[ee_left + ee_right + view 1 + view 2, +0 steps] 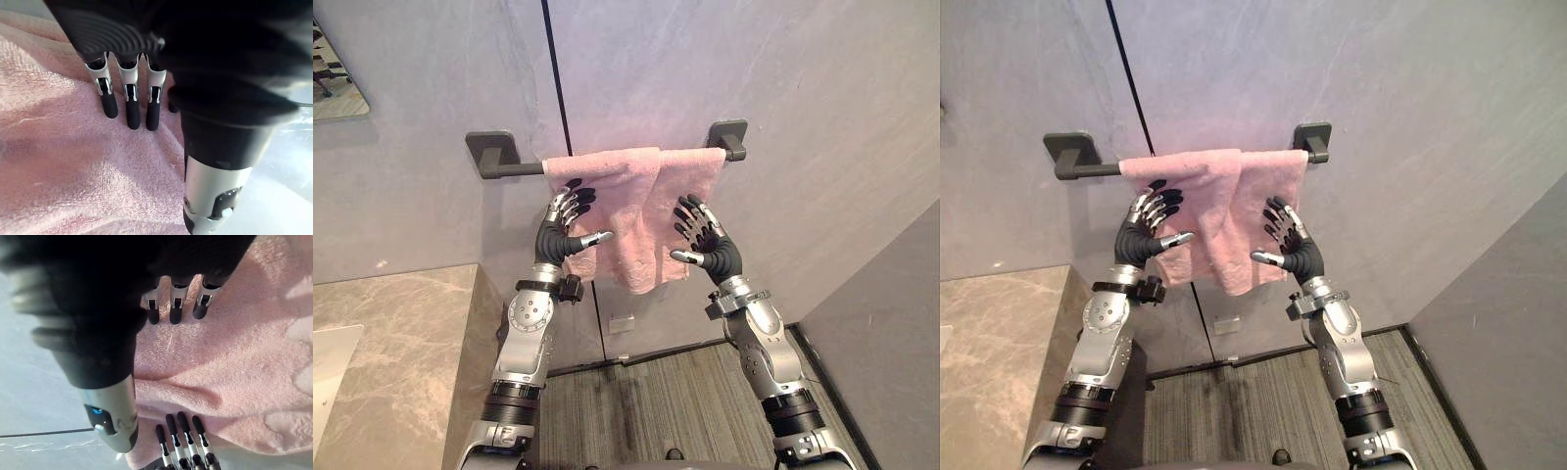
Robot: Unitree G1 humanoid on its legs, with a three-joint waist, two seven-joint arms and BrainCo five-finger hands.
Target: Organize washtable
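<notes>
**Item 1: pink towel** (631, 213). Draped over dark towel bar (519, 169), hanging down in front of grey wall (822, 117). Covers bar's right part up to right bracket (729, 137); left stretch of bar bare, ending at left bracket (489, 150). Hangs in two overlapping folds w/ uneven lower edge, lowest near centre. Terry pile clear in both wrist views.

**Item 2: left hand** (556, 238). Raised in front of towel's left half, back of hand toward head cam. Fingers (132, 105) straight and slightly spread, dark tips up against the cloth. Thumb (215, 186) stuck out to the side, away from the fingers, nothing pinched. No cloth gathered or curled round; hand flat, grasping nothing.

**Item 3: right hand** (713, 250). Raised in front of towel's right half, a bit lower than left hand. Fingers (175, 308) straight, tips at the cloth. Thumb (110, 416) held out sideways toward towel's centre, closing on nothing. Likewise flat, no grip. Left hand's fingertips also seen in right wrist view, on same towel.

**Item 4: surroundings.**
- Marble counter (391, 333) at lower left, well apart from towel.
- Black vertical seam (556, 78) in wall, running down behind bar and towel.
- Small pale wall plate (622, 323) low on wall, below towel.
- Striped grey floor (646, 401) below, btwn the two arms.
</notes>
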